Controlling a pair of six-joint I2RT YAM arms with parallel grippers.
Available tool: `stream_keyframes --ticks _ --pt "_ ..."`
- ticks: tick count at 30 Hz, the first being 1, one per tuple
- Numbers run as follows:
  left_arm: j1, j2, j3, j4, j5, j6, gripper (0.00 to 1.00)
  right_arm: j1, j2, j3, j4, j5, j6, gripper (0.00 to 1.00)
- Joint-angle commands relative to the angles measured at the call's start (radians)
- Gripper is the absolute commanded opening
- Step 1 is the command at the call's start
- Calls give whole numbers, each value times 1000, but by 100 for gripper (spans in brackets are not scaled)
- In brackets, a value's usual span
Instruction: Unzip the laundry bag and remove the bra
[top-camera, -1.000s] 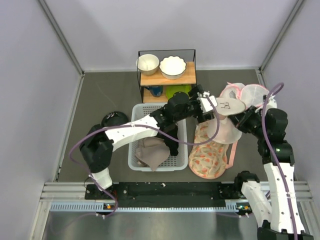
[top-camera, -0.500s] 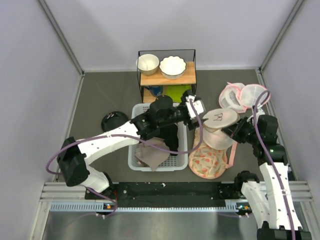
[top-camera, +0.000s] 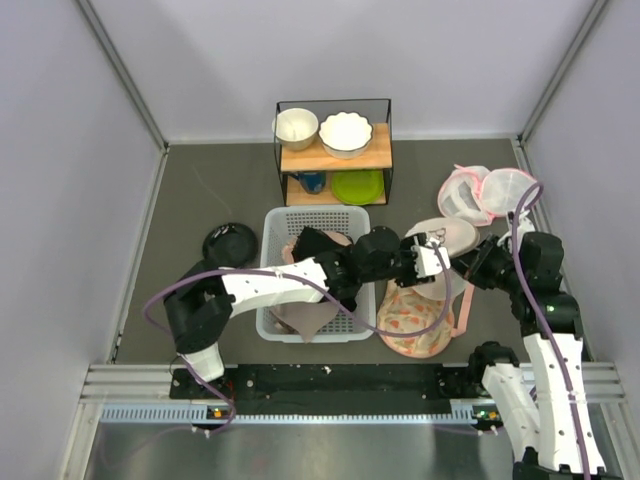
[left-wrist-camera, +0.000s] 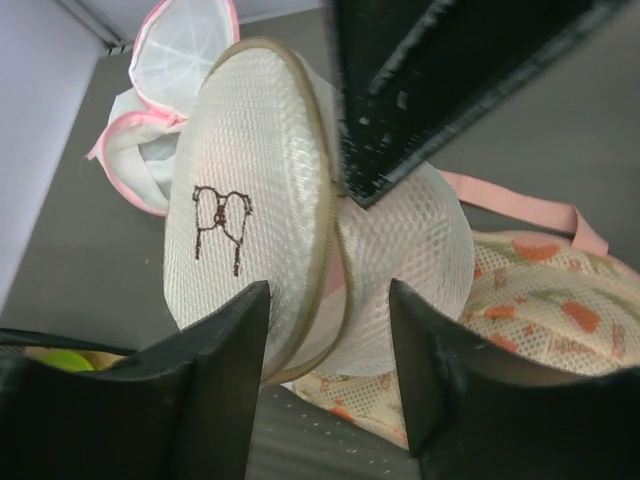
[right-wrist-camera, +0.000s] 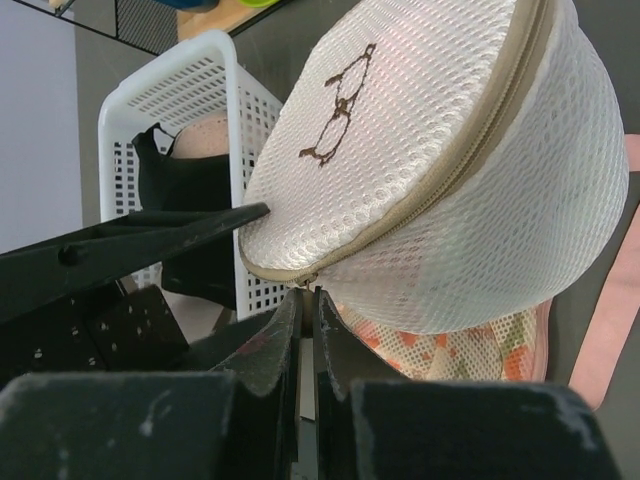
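Right gripper (right-wrist-camera: 306, 318) is pinching the bag (right-wrist-camera: 440, 170) at its zip seam, jaws nearly closed, holding it tilted at 3 o'clock of the basket (top-camera: 316, 213). Left gripper (left-wrist-camera: 328, 335) is half open and closing around the lid edge (gripping nothing). Risk: left is closing on mesh rather than the pull, so the zip is jamming, or the bag is slipping from right's thin pinch onto the floral piece (top-camera: 415, 320) at 6 o'clock.

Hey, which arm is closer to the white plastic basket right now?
Left. The left arm reaches across over the white basket; the right arm stands off to the basket's right, beyond the floral piece.
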Motion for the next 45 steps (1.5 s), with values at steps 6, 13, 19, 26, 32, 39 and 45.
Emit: stream_keyframes --ticks 6,13,19,26,32,39,45 --pt "11 4 58 91 -175 87 0 1 -21 109 -106 145 -94 0" --pt "92 -108 -51 89 -58 171 0 -6 -4 158 -120 279 -100 0" --pt "138 -180 -101 88 -8 173 0 -15 42 168 -128 319 -100 0" --pt "137 -105 16 -9 24 121 75 -15 19 119 -71 128 -60 0" --pt "92 -158 95 -110 -16 10 83 -14 4 128 -87 18 -60 0" --pt "-32 -156 86 -115 -100 97 82 -14 -1 124 -102 1 -72 0" --pt "-58 -105 130 -130 -96 113 82 -14 -2 124 -102 -6 -71 0"
